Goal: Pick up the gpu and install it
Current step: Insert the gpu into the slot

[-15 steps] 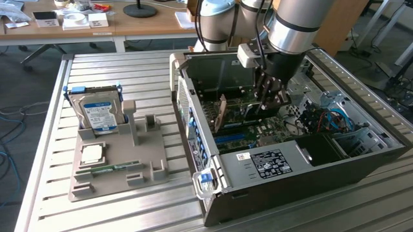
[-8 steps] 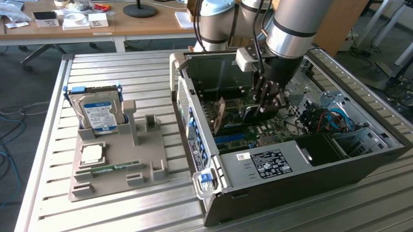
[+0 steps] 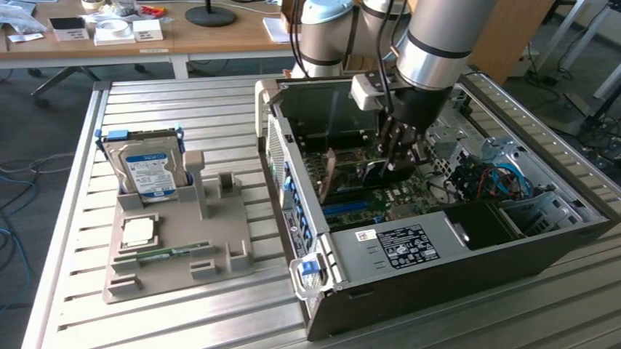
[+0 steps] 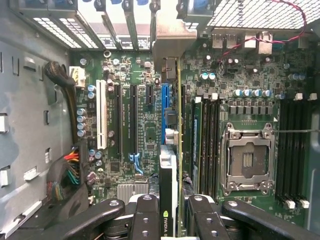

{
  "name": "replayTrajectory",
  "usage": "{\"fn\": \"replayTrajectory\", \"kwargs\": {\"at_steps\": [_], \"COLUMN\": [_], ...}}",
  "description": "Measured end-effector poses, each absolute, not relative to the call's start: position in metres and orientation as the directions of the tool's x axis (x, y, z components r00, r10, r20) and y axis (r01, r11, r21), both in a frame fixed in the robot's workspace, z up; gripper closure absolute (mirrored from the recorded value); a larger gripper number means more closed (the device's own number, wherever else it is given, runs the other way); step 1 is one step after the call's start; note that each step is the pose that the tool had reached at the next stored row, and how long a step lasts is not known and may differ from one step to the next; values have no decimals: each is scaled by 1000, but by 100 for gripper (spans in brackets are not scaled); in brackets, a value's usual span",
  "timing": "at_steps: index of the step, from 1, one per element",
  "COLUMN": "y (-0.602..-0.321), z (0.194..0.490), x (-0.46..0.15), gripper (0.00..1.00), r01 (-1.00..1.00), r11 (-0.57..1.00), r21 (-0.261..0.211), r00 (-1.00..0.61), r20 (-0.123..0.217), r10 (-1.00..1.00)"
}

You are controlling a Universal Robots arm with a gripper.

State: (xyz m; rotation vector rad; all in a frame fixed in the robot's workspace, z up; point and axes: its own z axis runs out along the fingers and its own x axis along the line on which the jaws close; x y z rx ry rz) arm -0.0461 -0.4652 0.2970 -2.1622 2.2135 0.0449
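- The robot arm's black two-fingered tool reaches down into the open dark-grey computer case, its fingers closed part-way, one on either side of the gpu, a thin dark expansion card with a pale metal bracket.
- The gpu stands on edge over the green motherboard, beside the long blue slot; whether it is seated cannot be told.
- On the slatted aluminium table, a silver hard drive with a blue-white label stands in a grey moulded holder.
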Motion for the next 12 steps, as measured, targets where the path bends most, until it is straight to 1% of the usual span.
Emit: {"fn": "replayTrajectory", "kwargs": {"at_steps": [12], "y": [-465], "z": [290], "x": [-52], "gripper": [73], "r01": [-1000], "r11": [25], "r21": [-12], "r00": [-24], "r20": [-53], "r10": [-998]}}
